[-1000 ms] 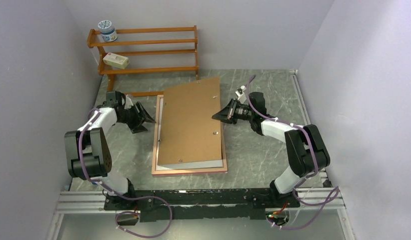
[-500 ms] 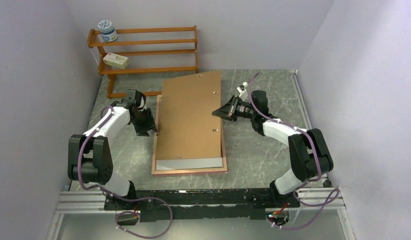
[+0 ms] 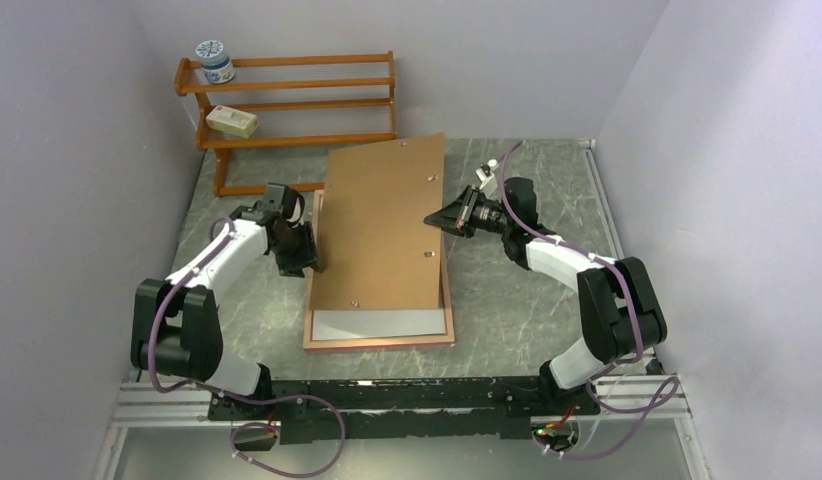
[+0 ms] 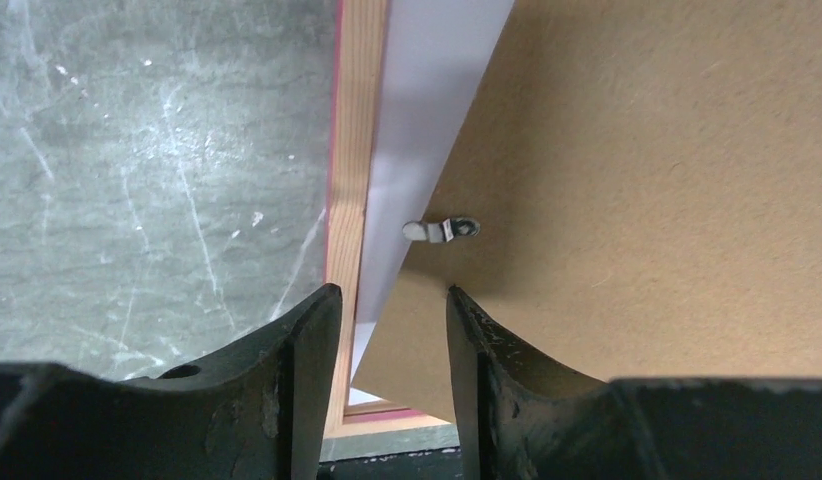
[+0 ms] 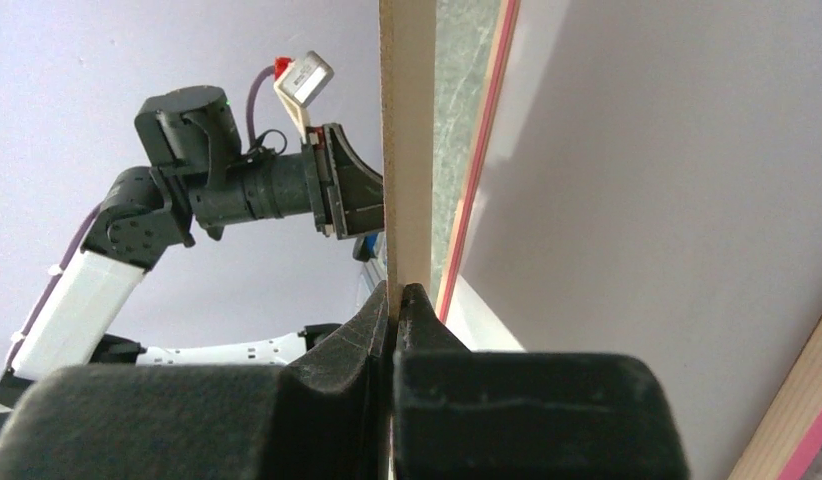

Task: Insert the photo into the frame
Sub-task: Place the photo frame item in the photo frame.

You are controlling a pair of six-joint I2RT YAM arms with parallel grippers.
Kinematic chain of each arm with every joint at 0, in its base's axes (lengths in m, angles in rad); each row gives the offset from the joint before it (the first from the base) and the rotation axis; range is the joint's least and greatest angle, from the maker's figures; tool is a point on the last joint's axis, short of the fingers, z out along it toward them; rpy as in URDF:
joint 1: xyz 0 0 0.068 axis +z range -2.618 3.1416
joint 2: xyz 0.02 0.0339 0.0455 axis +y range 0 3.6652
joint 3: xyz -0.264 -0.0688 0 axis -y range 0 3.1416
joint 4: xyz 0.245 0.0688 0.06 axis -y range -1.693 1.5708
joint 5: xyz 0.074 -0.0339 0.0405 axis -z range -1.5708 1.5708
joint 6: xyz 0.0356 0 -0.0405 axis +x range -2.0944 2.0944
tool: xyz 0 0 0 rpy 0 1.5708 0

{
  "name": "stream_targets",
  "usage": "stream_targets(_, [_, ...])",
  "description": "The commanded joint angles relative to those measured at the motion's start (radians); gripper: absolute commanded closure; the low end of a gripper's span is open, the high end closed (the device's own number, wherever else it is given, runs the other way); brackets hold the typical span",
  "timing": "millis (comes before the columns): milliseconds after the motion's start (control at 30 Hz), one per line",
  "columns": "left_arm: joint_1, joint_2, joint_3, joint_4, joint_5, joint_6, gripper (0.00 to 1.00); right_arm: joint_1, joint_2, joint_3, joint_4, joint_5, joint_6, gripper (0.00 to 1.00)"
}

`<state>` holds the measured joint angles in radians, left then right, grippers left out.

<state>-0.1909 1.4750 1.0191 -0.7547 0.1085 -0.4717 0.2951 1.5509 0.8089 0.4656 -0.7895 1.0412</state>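
The large thin-edged rectangular pink picture frame (image 3: 379,343) lies flat on the grey-green marbled table (image 3: 527,310), its long axis running from 6 to 12 o'clock in the overhead view. The big thin photo print (image 3: 377,323) lies inside it with its plain white back up. It shows as a white band at the frame's 6 o'clock end and is otherwise covered by the brown hardboard backing sheet (image 3: 382,230). The sheet's long axis leans slightly towards 1 o'clock, and its far end passes beyond the frame's 12 o'clock rail.

The right gripper (image 3: 434,221) is at the sheet's 3 o'clock edge. Its wrist camera shows what the overhead view cannot: both fingers are clenched on the sheet's thin edge, and the sheet rises clear of the table, which shows between it and the frame's pink rim.

The left gripper (image 3: 314,262) is at the frame's 9 o'clock rail. From its wrist its jaws stand partly apart over the frame's wooden inner rail, a sliver of the white print and a corner of the sheet. They pinch nothing. That view also shows a small metal turn clip (image 4: 442,229) on the sheet's edge.

At 11 o'clock stands a wooden slatted rack (image 3: 287,100) holding a white jar (image 3: 215,60) and a small pale box (image 3: 232,121)
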Motion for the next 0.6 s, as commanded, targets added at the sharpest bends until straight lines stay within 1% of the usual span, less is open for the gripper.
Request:
stream_targets(0, [-0.002,-0.066,0.000,-0.024,-0.041,0.005,0.50,-0.004,-0.031,0.072,0.144,-0.025,0.037,1.00])
stream_targets(133, [-0.002,-0.104,0.050,-0.026,-0.087,-0.004,0.42,-0.003,-0.034,0.074,0.124,-0.039,0.022,1.00])
stream_targets(233, [-0.002,-0.106,0.074,-0.023,-0.134,-0.012,0.40,-0.004,-0.039,0.067,0.131,-0.049,0.023,1.00])
stream_targets(400, [0.002,-0.075,0.116,-0.052,-0.266,-0.034,0.50,-0.001,-0.053,0.053,0.140,-0.056,0.021,1.00])
stream_targets(467, [0.003,-0.062,0.121,-0.048,-0.275,-0.030,0.52,-0.001,-0.059,0.049,0.140,-0.057,0.018,1.00])
stream_targets(567, [0.004,-0.035,0.121,-0.038,-0.254,-0.020,0.52,-0.001,-0.064,0.049,0.139,-0.063,0.016,1.00])
